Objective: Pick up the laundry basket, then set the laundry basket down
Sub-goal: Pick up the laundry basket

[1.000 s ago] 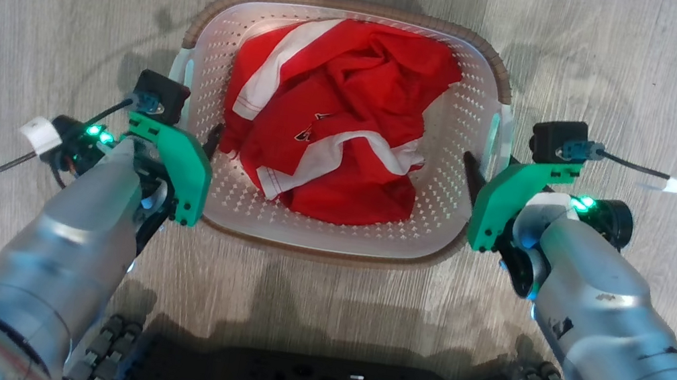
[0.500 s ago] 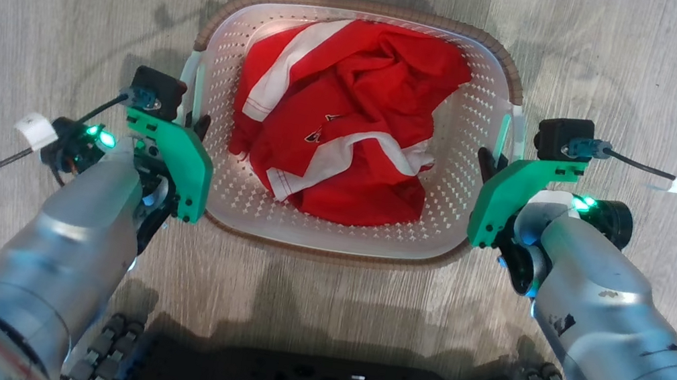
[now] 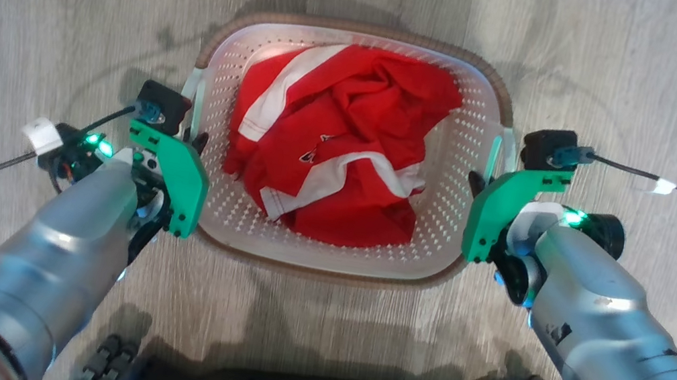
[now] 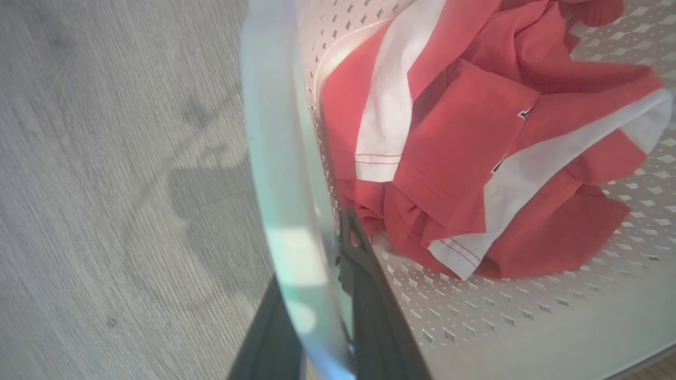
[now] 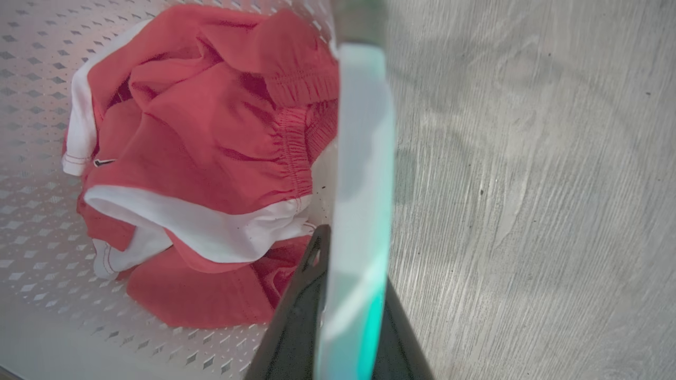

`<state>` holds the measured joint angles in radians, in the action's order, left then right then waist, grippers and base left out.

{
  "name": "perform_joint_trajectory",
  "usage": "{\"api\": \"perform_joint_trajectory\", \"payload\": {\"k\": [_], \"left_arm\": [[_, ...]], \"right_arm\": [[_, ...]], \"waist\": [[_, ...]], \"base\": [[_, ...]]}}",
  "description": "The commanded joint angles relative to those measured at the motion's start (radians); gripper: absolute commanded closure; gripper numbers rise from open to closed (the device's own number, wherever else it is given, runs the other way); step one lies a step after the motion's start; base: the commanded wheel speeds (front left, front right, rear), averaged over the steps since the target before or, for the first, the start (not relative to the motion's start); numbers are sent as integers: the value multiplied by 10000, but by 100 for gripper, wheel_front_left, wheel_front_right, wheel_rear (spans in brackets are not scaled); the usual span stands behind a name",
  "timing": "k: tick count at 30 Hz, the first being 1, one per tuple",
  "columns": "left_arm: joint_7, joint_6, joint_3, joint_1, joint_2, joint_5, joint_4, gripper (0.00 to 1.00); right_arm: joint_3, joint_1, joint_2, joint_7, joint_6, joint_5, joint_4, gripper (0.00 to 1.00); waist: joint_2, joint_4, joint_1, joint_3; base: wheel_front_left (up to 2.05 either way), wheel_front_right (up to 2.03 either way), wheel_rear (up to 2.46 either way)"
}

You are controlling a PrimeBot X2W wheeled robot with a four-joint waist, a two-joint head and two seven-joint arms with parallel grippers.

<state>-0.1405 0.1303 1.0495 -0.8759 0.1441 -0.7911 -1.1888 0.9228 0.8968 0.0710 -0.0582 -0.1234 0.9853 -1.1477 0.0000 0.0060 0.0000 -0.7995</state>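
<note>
At either side, left gripper (image 4: 311, 248) and right gripper (image 5: 354, 258) pinch laundry basket (image 3: 364, 29) handles (image 4: 285, 158); wrist views show it.

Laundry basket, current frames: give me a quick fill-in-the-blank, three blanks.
The laundry basket holds a crumpled garment, red and ____.
The left gripper and right gripper each straddle a white side ____ of the basket.
Around its top runs a ____ rim.
Missing words: white; handle; brown.
</note>
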Motion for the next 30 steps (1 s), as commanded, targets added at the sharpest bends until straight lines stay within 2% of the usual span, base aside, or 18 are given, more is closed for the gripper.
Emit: {"api": "perform_joint_trajectory", "payload": {"k": [1,16,21,30], "left_arm": [[36,4,148,361,316,-8,207,100],[1373,4,1797,967,1102,-1185,1418,100],[1960,4,2076,1342,1425,-1595,2002,100],[2410,4,2257,1931,1924,-1725,2641,100]], "right_arm": [[318,-484,-208,123,-73,-4,312,100],[1397,-865,-208,1773,-73,475,900,100],[1675,-1132,-208,2234,-73,674,1062,100],[2128,-1614,-208,2905,-73,889,1231,100]], "waist": [[0,-63,0,208],[0,-201,0,1943],[0,-262,0,2629],[0,-236,0,3749]], "base": [[0,0,0],[0,0,0],[0,0,0],[0,0,0]]}}
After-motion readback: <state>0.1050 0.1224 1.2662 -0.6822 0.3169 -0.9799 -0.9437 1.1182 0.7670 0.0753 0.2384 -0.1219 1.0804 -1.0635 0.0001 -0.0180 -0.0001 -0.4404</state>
